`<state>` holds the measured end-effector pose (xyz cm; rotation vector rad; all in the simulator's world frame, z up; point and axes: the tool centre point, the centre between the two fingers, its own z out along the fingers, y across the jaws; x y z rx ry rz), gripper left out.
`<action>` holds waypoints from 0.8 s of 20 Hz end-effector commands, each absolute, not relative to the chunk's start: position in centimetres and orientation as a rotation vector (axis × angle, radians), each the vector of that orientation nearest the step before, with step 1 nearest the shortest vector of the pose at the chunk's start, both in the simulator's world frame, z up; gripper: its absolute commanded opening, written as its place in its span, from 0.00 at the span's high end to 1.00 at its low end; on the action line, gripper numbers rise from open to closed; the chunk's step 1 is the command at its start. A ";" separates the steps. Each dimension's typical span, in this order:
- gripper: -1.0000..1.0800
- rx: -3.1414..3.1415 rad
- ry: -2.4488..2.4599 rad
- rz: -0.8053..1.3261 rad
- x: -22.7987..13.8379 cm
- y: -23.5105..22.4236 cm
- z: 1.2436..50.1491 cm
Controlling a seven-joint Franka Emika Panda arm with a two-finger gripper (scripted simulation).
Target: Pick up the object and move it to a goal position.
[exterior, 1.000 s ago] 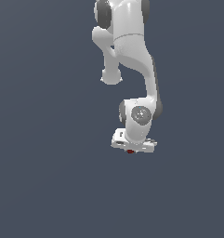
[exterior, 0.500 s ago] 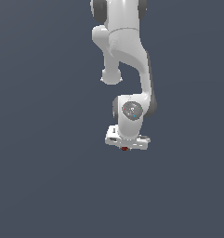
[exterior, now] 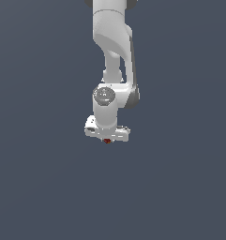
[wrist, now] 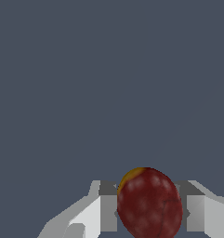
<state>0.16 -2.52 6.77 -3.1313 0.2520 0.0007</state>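
The object point(wrist: 149, 203) is a dark red roundish blob with a small yellow patch. In the wrist view it sits between the two white fingers point(wrist: 102, 211), which press on its sides. In the exterior view it shows as a tiny red spot point(exterior: 107, 141) just under the white hand. My gripper point(exterior: 107, 139) is shut on the object and holds it in the air, hanging from the white arm point(exterior: 112, 42) that comes down from the top of the exterior view.
A plain dark grey-blue background point(exterior: 39, 187) fills both views. No other object, edge or marker shows.
The arm and gripper have moved towards the exterior view's left with the object held. The hand has also turned slightly.
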 end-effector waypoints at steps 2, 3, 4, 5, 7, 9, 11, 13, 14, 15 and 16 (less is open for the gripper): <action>1.00 -3.131 0.252 0.000 -1.1 -6.5 8.4; 1.00 -3.131 0.252 0.000 -1.4 -7.5 8.8; 1.00 -3.131 0.252 0.000 -1.7 -8.6 9.3; 1.00 -3.131 0.252 0.000 -2.0 -9.6 9.7; 1.00 -3.131 0.252 0.000 -2.5 -11.5 10.5; 1.00 -3.131 0.252 0.000 -3.0 -13.1 11.1; 1.00 -3.131 0.252 0.000 -3.3 -14.6 11.7; 1.00 -3.131 0.252 0.000 -3.6 -15.7 12.2; 1.00 -3.131 0.252 0.000 -3.7 -16.2 12.4; 1.00 -3.131 0.252 0.000 -3.8 -16.5 12.5; 1.00 -3.131 0.252 0.000 -3.9 -16.9 12.7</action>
